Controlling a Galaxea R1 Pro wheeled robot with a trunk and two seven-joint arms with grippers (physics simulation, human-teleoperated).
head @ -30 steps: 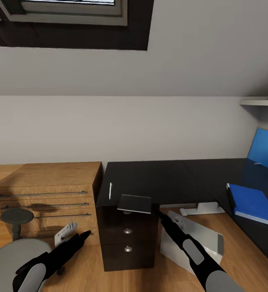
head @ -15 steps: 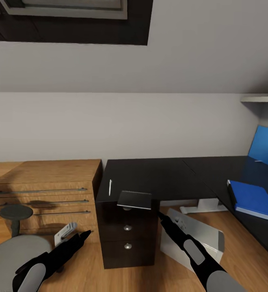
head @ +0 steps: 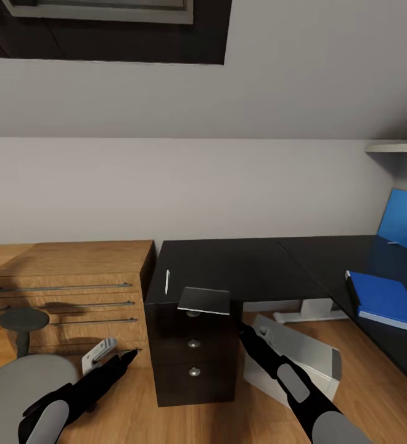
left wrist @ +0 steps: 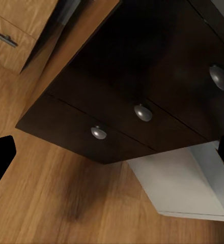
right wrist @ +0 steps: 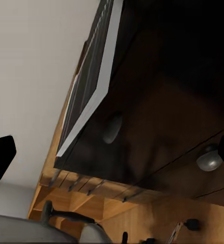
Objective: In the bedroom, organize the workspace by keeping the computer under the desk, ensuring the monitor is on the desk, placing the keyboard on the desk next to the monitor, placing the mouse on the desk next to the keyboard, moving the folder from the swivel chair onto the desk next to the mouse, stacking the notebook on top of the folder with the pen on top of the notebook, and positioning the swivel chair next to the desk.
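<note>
Facing: you look at the L-shaped black worktop (head: 246,265), set against a grey wall under a sloped ceiling.
Notebook: the thin grey notebook (head: 205,300) lies at the worktop's front edge and overhangs the dark drawer unit (head: 194,361).
Pen: the white pen (head: 167,282) lies on the worktop beside the notebook, not touching it.
Folder: the blue folder (head: 388,298) lies flat on the worktop's right wing, well apart from the notebook.
Computer: the pale computer (head: 299,354) sits on the floor under the worktop and seems tipped at an angle.
Swivel chair: the grey swivel chair (head: 12,385) is at your lower left, near the wood cabinet (head: 68,271).
Left claw: your left claw (head: 124,359) is released and empty, low before the drawers.
Right claw: your right claw (head: 243,328) is released and empty, just to the right of the notebook's overhang.
</note>
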